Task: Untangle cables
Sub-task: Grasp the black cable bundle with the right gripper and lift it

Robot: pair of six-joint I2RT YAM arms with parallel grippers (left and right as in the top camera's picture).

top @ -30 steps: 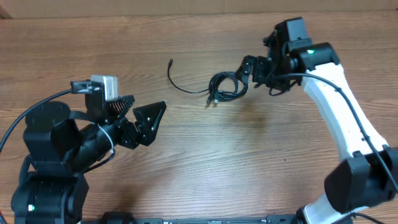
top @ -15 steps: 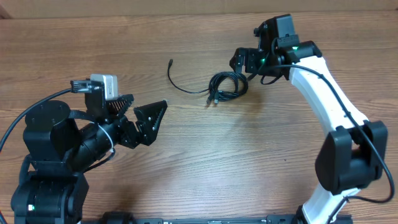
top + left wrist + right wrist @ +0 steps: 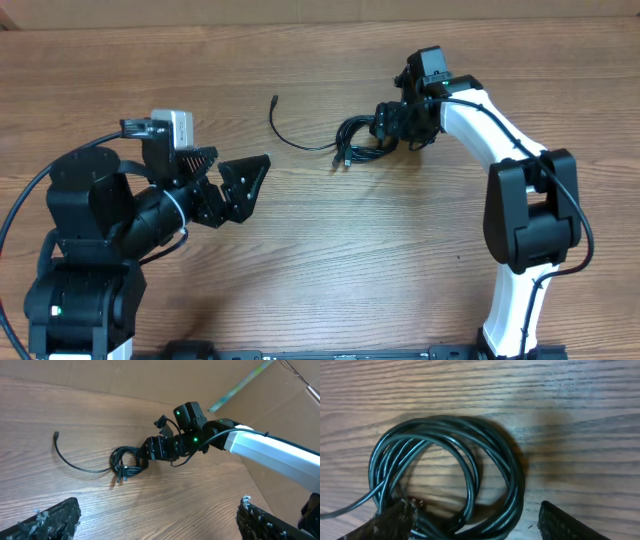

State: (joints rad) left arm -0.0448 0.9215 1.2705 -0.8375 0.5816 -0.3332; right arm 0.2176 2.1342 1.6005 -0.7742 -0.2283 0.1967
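Wood-grain table (image 3: 320, 270) across the whole view, brown boards running left to right. On it, toward the far side and right of centre, the cables (image 3: 362, 138) lie bunched in 1 tight coil of several black loops, flat on the wood. 1 loose strand (image 3: 305, 148) trails out of the coil to the left, curves along the surface and ends in a small plug (image 3: 274, 100). Short plug ends (image 3: 340, 160) poke out at the coil's near-left edge, resting on the wood too.
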